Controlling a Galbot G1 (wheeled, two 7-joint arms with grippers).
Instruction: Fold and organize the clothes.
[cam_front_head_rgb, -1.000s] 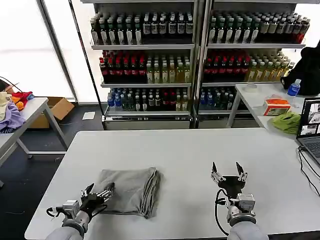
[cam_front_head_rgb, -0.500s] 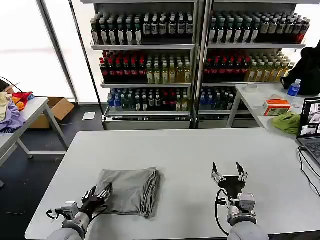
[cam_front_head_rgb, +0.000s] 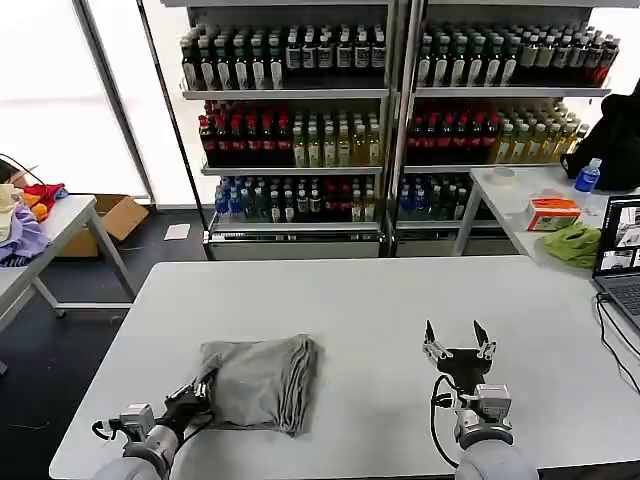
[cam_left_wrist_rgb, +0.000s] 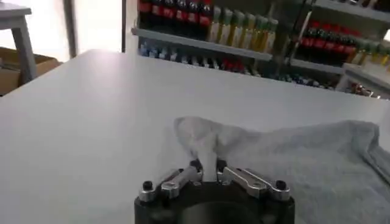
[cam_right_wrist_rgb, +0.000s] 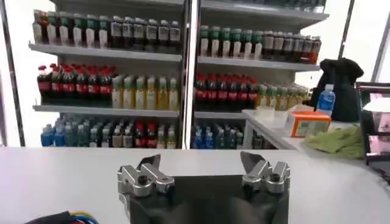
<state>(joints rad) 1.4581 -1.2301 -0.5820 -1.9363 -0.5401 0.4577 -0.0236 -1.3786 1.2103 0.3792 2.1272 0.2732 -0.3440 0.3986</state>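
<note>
folded shirt print hidden, underside unseen

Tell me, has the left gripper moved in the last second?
Yes. The left gripper, shut on the left edge of the folded shirt, has moved down a little and closed.

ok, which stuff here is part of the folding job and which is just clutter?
Job:
grey shirt, folded on the white table
left gripper, shut on the shirt's left edge
right gripper, open, idle over the table

Clutter:
drink shelves
laptop
green cloth
cardboard box
</note>
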